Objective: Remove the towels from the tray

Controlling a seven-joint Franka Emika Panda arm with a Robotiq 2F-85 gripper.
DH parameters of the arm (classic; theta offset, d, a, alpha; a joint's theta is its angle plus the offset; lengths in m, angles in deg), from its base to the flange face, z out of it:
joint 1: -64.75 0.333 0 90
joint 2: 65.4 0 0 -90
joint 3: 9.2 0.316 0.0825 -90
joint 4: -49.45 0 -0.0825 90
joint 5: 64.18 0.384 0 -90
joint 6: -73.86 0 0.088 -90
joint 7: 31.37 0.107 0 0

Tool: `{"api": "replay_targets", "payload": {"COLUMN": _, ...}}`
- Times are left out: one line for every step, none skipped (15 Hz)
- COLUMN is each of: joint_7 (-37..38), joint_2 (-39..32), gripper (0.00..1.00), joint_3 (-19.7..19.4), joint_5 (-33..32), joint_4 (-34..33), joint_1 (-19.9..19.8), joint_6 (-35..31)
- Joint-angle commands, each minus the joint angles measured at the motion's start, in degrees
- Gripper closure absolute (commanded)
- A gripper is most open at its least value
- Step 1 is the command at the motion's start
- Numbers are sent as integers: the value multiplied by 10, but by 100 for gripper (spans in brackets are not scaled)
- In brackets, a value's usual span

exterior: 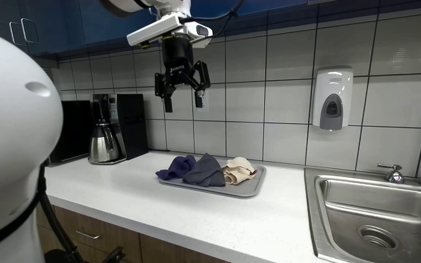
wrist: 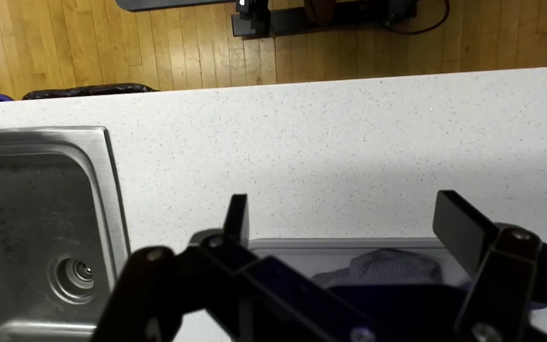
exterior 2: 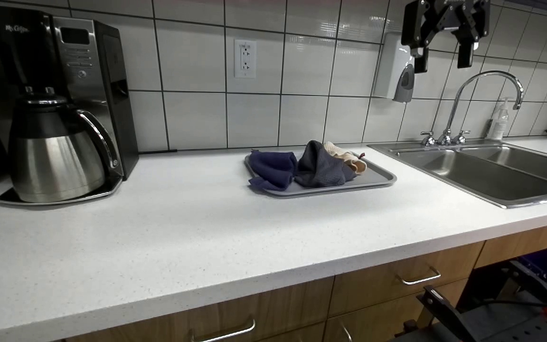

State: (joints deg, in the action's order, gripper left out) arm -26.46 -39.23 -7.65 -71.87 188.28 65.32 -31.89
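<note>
Presumably pre-grasp: the gripper [exterior: 184,102] is hanging upper centre in an exterior view, spread wide and gripping nothing; three towels [exterior: 205,171] are lying on the tray [exterior: 249,190], below centre. Next move is likely calling for descending over one towel, pinching fabric only

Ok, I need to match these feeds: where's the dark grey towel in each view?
Exterior view: the dark grey towel, near mid-width, below centre.
Exterior view: the dark grey towel, a little right of centre.
Wrist view: the dark grey towel, lower right, partly hidden by the pincer.
Shared landmark: the sink, right in both exterior views, left in the wrist view.
</note>
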Motion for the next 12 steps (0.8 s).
{"api": "replay_targets", "payload": {"joint_7": 27, "joint_2": 39, "gripper": 0, "joint_3": 0, "joint_5": 2, "joint_4": 66, "joint_1": -9, "joint_6": -71}}
{"api": "replay_targets", "payload": {"joint_7": 31, "joint_2": 40, "gripper": 0, "joint_3": 0, "joint_5": 2, "joint_4": 77, "joint_1": -11, "joint_6": -88}}
{"api": "replay_targets", "payload": {"joint_7": 36, "joint_2": 38, "gripper": 0, "joint_3": -1, "joint_5": 1, "joint_4": 87, "joint_1": -14, "joint_6": -109}}
{"api": "replay_targets", "payload": {"joint_7": 39, "joint_2": 36, "gripper": 0, "joint_3": -2, "joint_5": 0, "joint_4": 96, "joint_1": -17, "joint_6": -127}}
{"api": "replay_targets", "payload": {"joint_7": 45, "joint_2": 30, "gripper": 0, "joint_3": -2, "joint_5": -1, "joint_4": 103, "joint_1": -21, "joint_6": -147}}
{"api": "replay_targets", "payload": {"joint_7": 47, "joint_2": 24, "gripper": 0, "joint_3": -3, "joint_5": -1, "joint_4": 109, "joint_1": -24, "joint_6": -166}}
{"api": "replay_targets", "payload": {"joint_7": 48, "joint_2": 17, "gripper": 0, "joint_3": -5, "joint_5": -2, "joint_4": 114, "joint_1": -27, "joint_6": -186}}
{"api": "replay_targets", "payload": {"joint_7": 48, "joint_2": 11, "gripper": 0, "joint_3": -7, "joint_5": -1, "joint_4": 117, "joint_1": -29, "joint_6": -203}}
{"api": "replay_targets", "payload": {"joint_7": 49, "joint_2": 4, "gripper": 0, "joint_3": -8, "joint_5": -1, "joint_4": 121, "joint_1": -32, "joint_6": -223}}
{"api": "replay_targets", "payload": {"joint_7": 47, "joint_2": -5, "gripper": 0, "joint_3": -9, "joint_5": 0, "joint_4": 122, "joint_1": -34, "joint_6": -240}}
{"api": "replay_targets", "payload": {"joint_7": 48, "joint_2": -14, "gripper": 0, "joint_3": -10, "joint_5": 1, "joint_4": 124, "joint_1": -36, "joint_6": -258}}
{"api": "replay_targets", "payload": {"joint_7": 52, "joint_2": -23, "gripper": 0, "joint_3": -9, "joint_5": 1, "joint_4": 126, "joint_1": -38, "joint_6": -279}}
